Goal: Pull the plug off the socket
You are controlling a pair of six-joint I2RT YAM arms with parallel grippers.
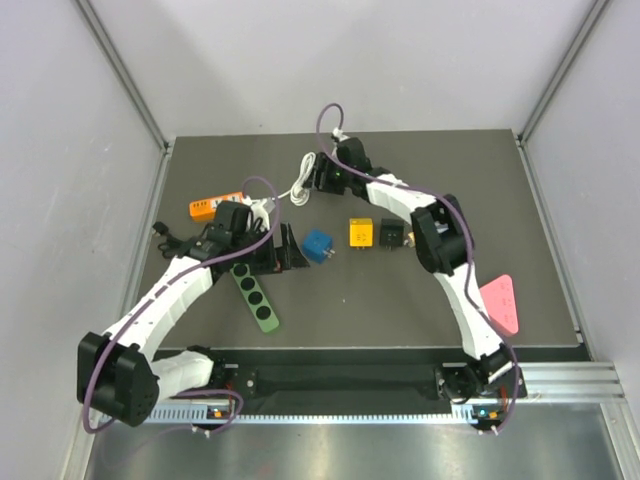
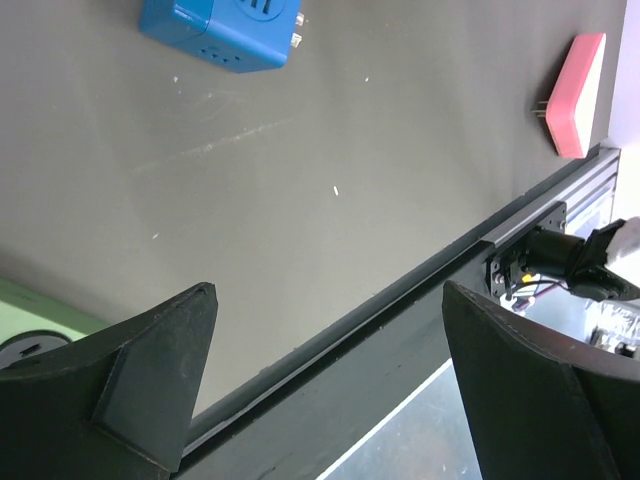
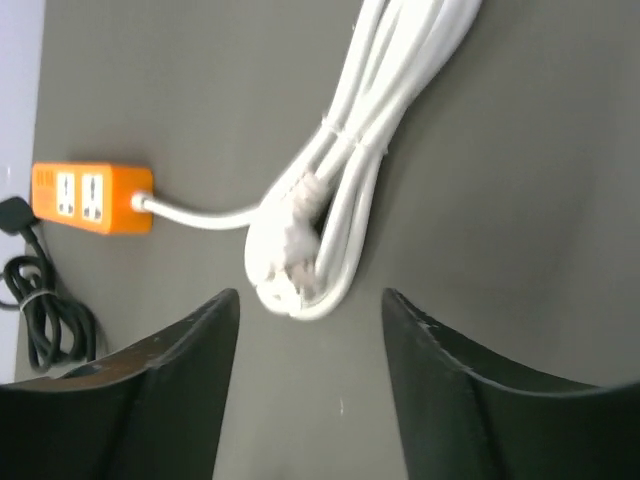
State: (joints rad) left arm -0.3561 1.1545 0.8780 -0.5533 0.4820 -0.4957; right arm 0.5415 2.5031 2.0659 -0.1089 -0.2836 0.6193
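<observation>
Left gripper point(image 2: 328, 300): fingers spread wide, only bare table point(image 2: 300, 200) and its near rail between them
Right gripper point(image 3: 310, 300): fingers spread, hanging above the white cable point(image 3: 350, 190); whether they touched it could not be told
Green power strip point(image 1: 257, 297): lay slanted beside the left gripper, its far end hidden under the wrist; in the left wrist view only a sliver showed at the frame edge
Plug: could not be made out; the strip's covered end may have held it
Orange power strip point(image 3: 92, 198): the white cable's lead entered its end
Blue adapter point(image 2: 220, 30): cropped by the top edge
Pink plug point(image 2: 578, 95): lay at the table's edge, prongs barely visible
</observation>
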